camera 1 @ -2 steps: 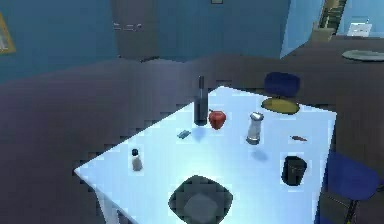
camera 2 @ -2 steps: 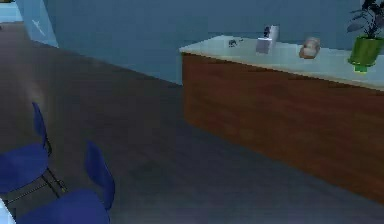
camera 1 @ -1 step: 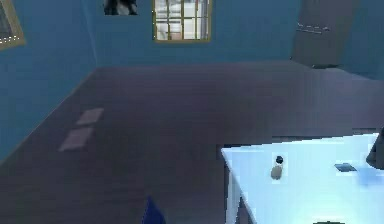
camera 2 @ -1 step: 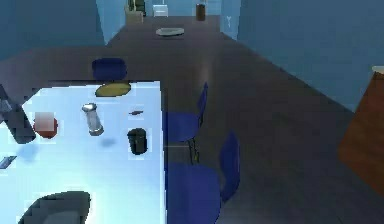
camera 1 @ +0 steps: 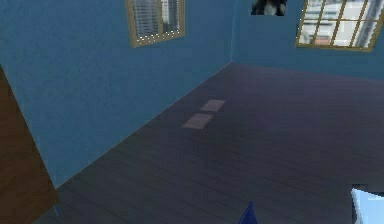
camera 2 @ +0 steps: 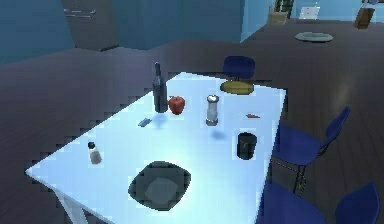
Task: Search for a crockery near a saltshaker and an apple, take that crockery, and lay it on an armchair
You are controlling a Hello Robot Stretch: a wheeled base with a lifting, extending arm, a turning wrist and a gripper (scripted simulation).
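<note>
Well, a dark mug stands by the white table's right edge, near a shaker and red apple; blue chairs alongside, dark floor around. My jaws' state I cannot tell.

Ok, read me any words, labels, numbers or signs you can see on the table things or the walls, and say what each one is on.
None can be read.
The dark bottle, tall shaker, small shaker and dark cup on the white table show no legible label.
The wall picture in the forward view shows no writing that can be made out.
</note>
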